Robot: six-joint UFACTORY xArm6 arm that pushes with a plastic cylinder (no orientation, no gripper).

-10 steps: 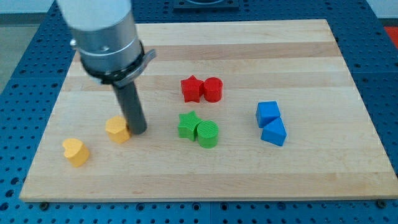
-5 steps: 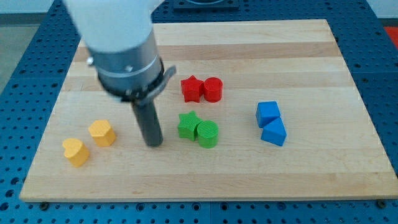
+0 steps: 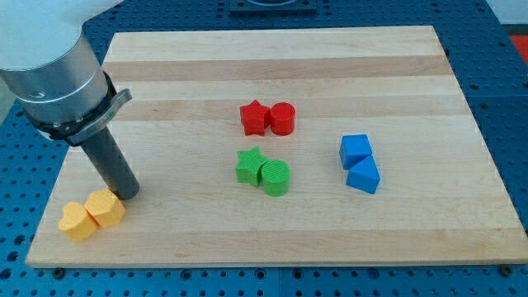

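Note:
My tip (image 3: 128, 195) rests on the wooden board (image 3: 280, 58) at the view's lower left. It stands right beside a yellow hexagonal block (image 3: 106, 208), at that block's upper right edge, touching or nearly so. A yellow heart block (image 3: 76, 221) sits pressed against the hexagonal one on its left. Further right lie a green star (image 3: 248, 165) joined to a green cylinder (image 3: 275, 177). Above them a red star (image 3: 254, 117) sits beside a red cylinder (image 3: 282, 118).
A blue cube (image 3: 355, 151) and a blue triangular block (image 3: 364, 176) sit together toward the view's right. The two yellow blocks lie close to the board's lower left corner. Blue perforated table surface (image 3: 503, 49) surrounds the board.
The tip swung right, then back left and down. The yellow hexagonal block has been pushed left and down against the yellow heart, and both now sit nearer the lower left corner.

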